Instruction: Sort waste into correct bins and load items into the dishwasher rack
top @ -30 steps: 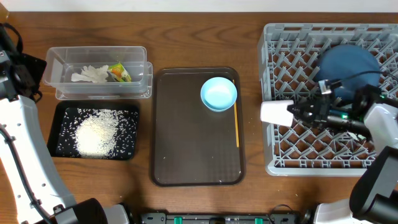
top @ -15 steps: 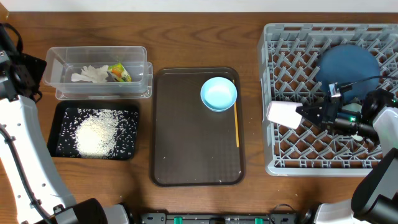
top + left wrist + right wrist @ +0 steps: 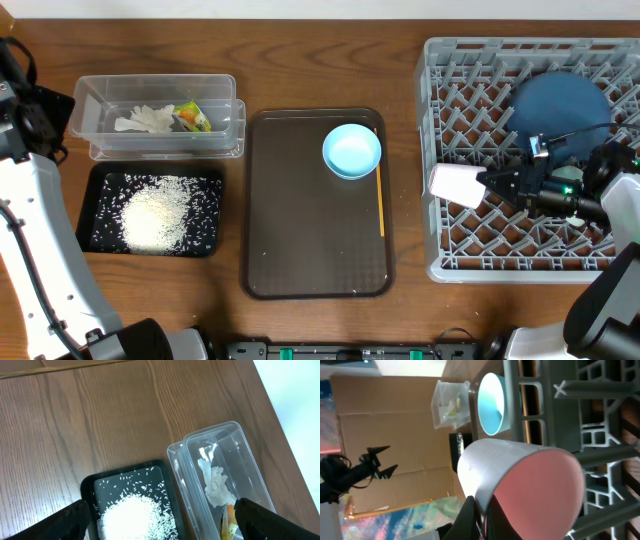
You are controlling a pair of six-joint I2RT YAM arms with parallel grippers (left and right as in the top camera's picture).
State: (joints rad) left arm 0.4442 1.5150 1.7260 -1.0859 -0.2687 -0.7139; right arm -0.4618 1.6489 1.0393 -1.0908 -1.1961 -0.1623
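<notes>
My right gripper (image 3: 488, 186) is shut on the rim of the small pink cup (image 3: 455, 184), white outside and pink inside, and holds it on its side over the left edge of the grey dishwasher rack (image 3: 470, 262). The right wrist view shows the jaws (image 3: 481, 515) pinching the cup wall (image 3: 530, 485). The dark-blue plate (image 3: 560, 108) stands in the rack. The light-blue bowl (image 3: 351, 151) sits on the brown tray (image 3: 310, 250). The clear tub (image 3: 95, 100) holds the tissue (image 3: 143, 119) and wrapper (image 3: 193, 116). The black tray (image 3: 98, 185) holds rice (image 3: 155, 215). My left gripper (image 3: 165, 522) is open, high above both bins.
A thin yellow stick (image 3: 380, 200) lies along the brown tray's right side. The rack fills the right of the table and runs to the frame edge. Bare wood lies between the brown tray and the rack and in front of the black tray.
My right gripper has shifted a little to the right with the cup, further over the rack's left edge, then held still. The left arm has not moved.
</notes>
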